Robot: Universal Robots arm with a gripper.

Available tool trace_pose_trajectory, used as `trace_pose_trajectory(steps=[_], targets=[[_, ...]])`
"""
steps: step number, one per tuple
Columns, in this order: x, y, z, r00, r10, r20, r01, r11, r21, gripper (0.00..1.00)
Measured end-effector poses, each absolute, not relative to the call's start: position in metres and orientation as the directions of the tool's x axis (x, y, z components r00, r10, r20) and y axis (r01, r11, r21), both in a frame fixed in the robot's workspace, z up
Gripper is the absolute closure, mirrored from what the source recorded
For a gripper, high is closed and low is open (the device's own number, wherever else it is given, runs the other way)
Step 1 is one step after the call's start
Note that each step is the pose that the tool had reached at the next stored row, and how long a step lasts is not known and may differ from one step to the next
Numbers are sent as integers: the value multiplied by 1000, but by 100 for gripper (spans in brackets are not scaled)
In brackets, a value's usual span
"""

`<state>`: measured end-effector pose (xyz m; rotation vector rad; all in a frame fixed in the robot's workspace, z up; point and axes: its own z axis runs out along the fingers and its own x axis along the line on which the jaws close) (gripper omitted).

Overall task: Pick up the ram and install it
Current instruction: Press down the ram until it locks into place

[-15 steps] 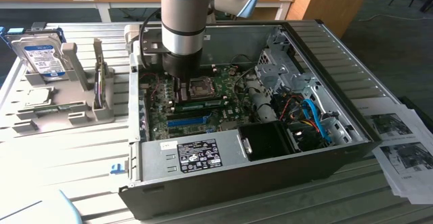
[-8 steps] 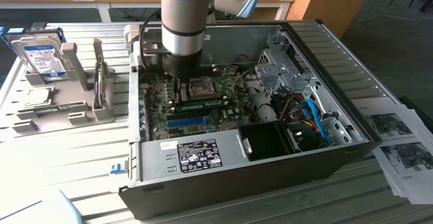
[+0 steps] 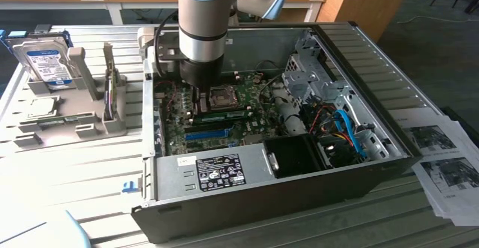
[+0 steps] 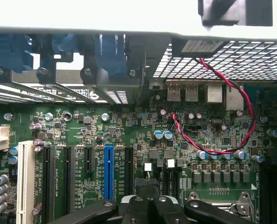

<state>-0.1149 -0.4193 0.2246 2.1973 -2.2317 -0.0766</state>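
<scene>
The ram (image 3: 224, 115) is a narrow green stick lying along a slot on the motherboard, just in front of the CPU socket (image 3: 222, 96) inside the open computer case (image 3: 389, 113). My gripper (image 3: 199, 105) reaches down into the case, over the end of the ram towards the exterior view's left; whether it touches the stick I cannot tell. In the wrist view the gripper (image 4: 147, 189) is shut, its black fingers pressed together with nothing between them, hanging over the green motherboard (image 4: 129, 130). The fingers hide the ram there.
A long blue slot (image 3: 206, 133) (image 4: 109, 175) lies near the ram. A red-black cable (image 4: 231, 116) loops over the board. A grey holder (image 3: 75, 119) with a silver hard drive (image 3: 45, 63) stands at the exterior view's left, printed papers (image 3: 441, 164) at its right.
</scene>
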Motion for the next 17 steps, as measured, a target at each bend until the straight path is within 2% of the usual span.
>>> trace_pose_trajectory(steps=[17], targets=[[-115, -419, 222, -16, -999, -29, -999, 15, 41, 91]])
